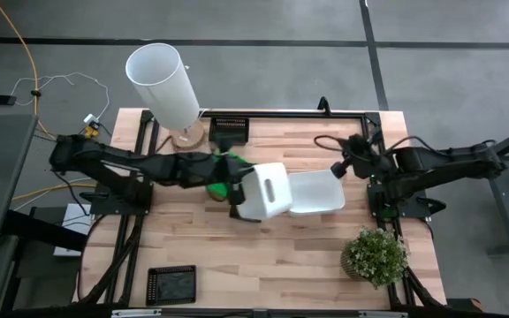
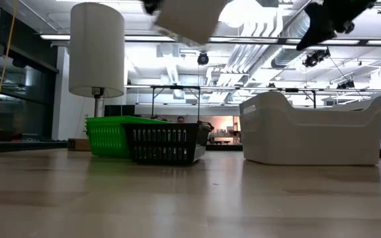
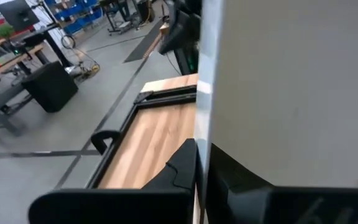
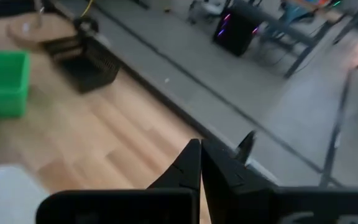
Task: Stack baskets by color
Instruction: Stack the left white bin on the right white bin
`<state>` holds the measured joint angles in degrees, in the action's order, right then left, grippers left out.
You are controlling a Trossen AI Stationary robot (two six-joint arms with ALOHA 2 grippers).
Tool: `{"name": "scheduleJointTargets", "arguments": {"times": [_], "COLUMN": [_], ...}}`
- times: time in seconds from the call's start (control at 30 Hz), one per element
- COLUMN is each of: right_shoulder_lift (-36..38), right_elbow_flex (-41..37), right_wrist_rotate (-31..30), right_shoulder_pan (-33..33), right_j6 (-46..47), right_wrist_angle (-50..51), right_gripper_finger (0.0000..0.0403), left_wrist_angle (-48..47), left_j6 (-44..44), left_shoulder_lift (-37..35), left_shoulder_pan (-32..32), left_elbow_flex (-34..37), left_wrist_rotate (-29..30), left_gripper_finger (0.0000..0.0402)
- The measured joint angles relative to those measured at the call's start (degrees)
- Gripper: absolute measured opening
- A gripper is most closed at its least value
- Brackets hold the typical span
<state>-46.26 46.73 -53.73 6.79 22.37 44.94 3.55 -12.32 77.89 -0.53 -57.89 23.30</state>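
My left gripper (image 1: 239,194) is shut on a white basket (image 1: 268,190), which hangs tilted high above the table (image 2: 190,16). A second white basket (image 1: 316,193) stands on its base on the table just to the right of it (image 2: 309,129). A green basket (image 1: 224,177) sits under my left arm. One black basket (image 1: 231,131) sits at the far edge and another (image 1: 171,284) at the near left. My right gripper (image 1: 338,168) is shut on nothing, raised above the resting white basket's far right corner (image 4: 201,162). My left gripper pinches a side wall of the white basket at its rim (image 3: 205,124), with one finger (image 3: 182,168) on each face of the wall. The fingers come roughly level from the table's left. The basket is lifted clear of the table and tilted.
A tall white cylinder (image 1: 164,84) stands at the far left on a round base. A potted plant (image 1: 374,256) stands at the near right corner. Bare wood lies along the near middle of the table (image 1: 281,265).
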Motion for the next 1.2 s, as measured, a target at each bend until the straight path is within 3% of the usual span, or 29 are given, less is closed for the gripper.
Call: {"name": "scheduleJointTargets", "arguments": {"times": [0.27,0.63,0.9,1.2], "right_shoulder_lift": [1.1,3.0,2.9,2.8], "right_elbow_flex": [3.6,4.3,4.3,4.3], "right_wrist_rotate": [-7.5,-9.7,-9.0,-8.8], "right_shoulder_pan": [0.0,-0.1,-0.1,-0.1], "right_j6": [-1.8,0.1,3.3,8.2], "right_wrist_angle": [-0.3,0.0,2.8,8.1], "right_gripper_finger": [0.0,0.0,0.0,0.0], "left_wrist_angle": [-1.1,-13.4,-28.2,-34.1], "left_j6": [-1.4,6.4,7.2,7.3], "left_shoulder_lift": [18.2,36.0,42.1,42.4], "left_shoulder_pan": [-4.4,-9.2,-9.6,-10.4], "left_elbow_flex": [-19.2,-37.9,-47.7,-48.9], "left_wrist_rotate": [-8.6,-8.1,-7.4,-10.8], "left_gripper_finger": [0.0,0.0,0.0,0.0]}}
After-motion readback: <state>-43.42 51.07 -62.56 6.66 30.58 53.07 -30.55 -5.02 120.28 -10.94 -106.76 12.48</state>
